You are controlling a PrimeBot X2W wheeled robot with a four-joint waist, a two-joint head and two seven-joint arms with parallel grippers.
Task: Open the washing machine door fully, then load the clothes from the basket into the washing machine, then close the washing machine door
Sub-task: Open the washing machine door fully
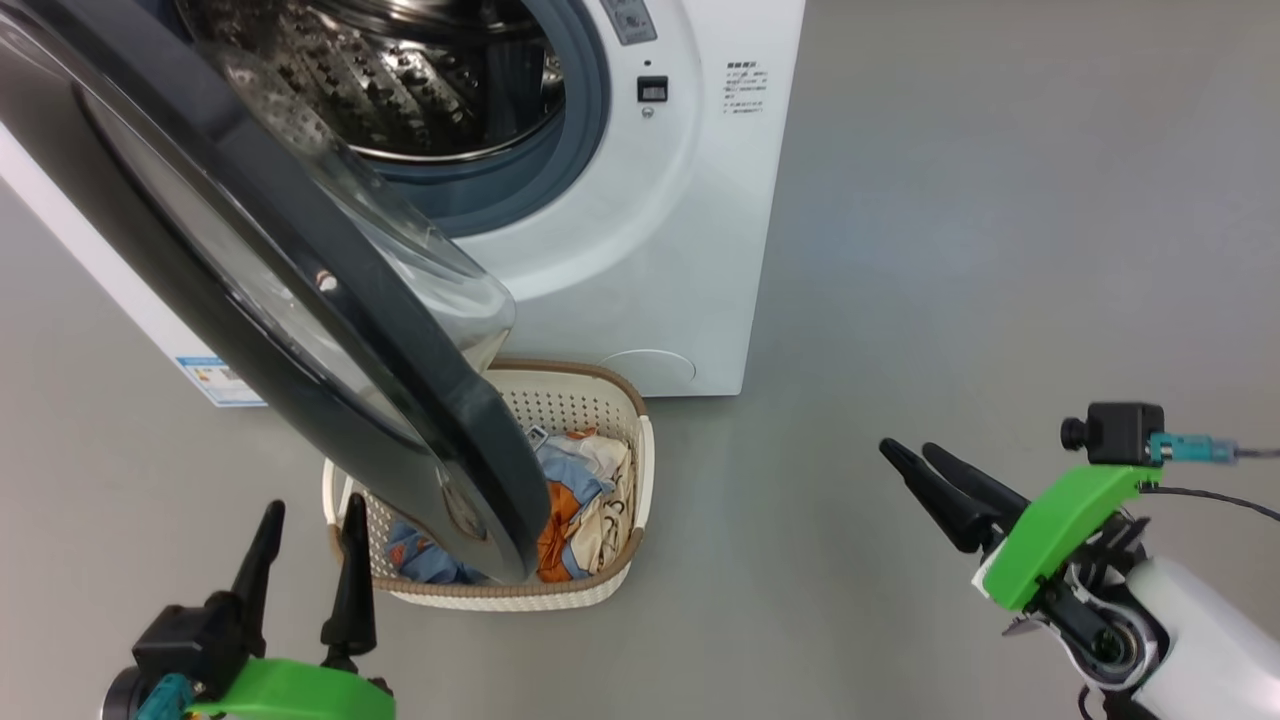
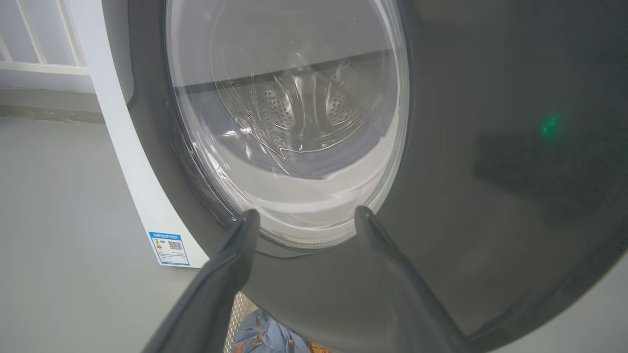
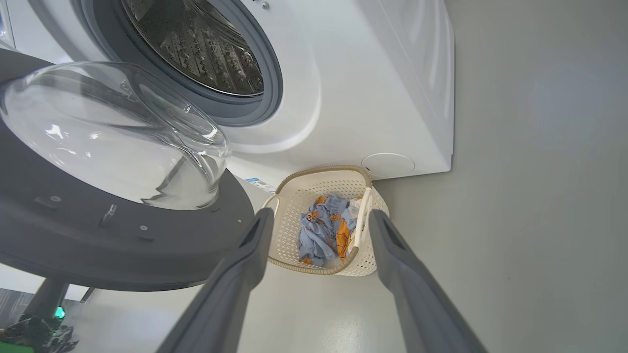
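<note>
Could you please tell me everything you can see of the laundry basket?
The basket is a small cream-white plastic tub, rounded rectangular, with perforated walls, a brown woven-look rim and a loop handle on each side. It stands upright on the grey floor just in front of the machine; whether they touch I cannot tell. Crumpled clothes, light blue, orange and cream, lie in it below the rim. In the head view the open door hides its left part.

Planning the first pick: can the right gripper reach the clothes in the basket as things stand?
Probably yes: the right gripper is open, the clothes lie uncovered on the basket's right side, and the door overhangs only its left part.
</note>
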